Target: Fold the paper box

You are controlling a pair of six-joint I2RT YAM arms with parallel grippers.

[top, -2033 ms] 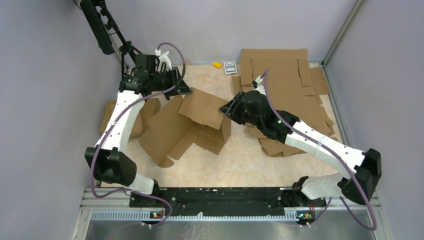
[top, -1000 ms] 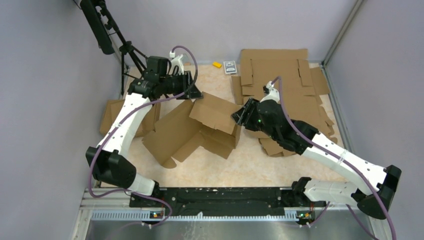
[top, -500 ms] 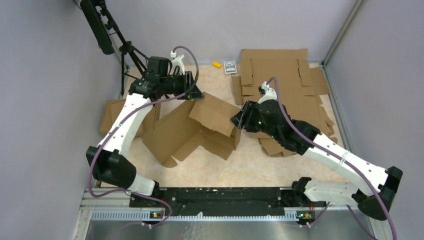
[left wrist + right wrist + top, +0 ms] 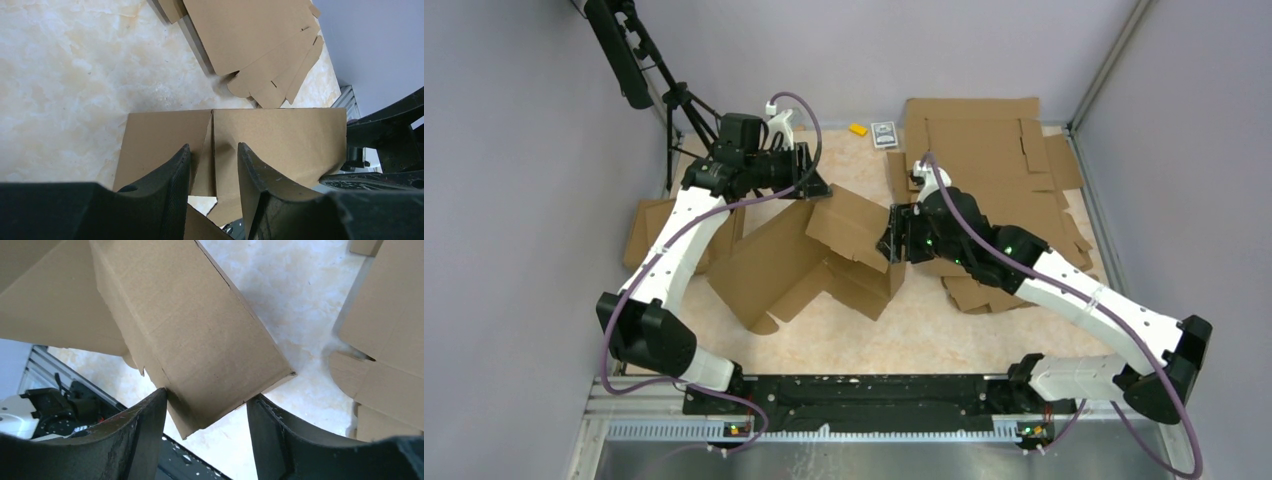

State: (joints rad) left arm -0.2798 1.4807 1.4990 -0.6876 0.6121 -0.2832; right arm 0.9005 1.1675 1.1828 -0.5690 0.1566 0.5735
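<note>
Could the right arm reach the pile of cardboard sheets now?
Probably yes: the pile lies beside the right claw, nothing between, though that claw straddles a corner of the paper box.

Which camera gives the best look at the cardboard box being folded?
The top external view: the whole paper box shows, half-raised between the left gripper and the right gripper. The left wrist view shows only a slit flap; the right wrist view shows several panels but not the whole box.

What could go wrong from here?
The right gripper straddles a corner of the paper box; squeezing could crush it. The left gripper spans the slit between two flaps without visibly pinching either, so the raised flap may slip. The right arm overhangs the pile of cardboard sheets and might drag them.
</note>
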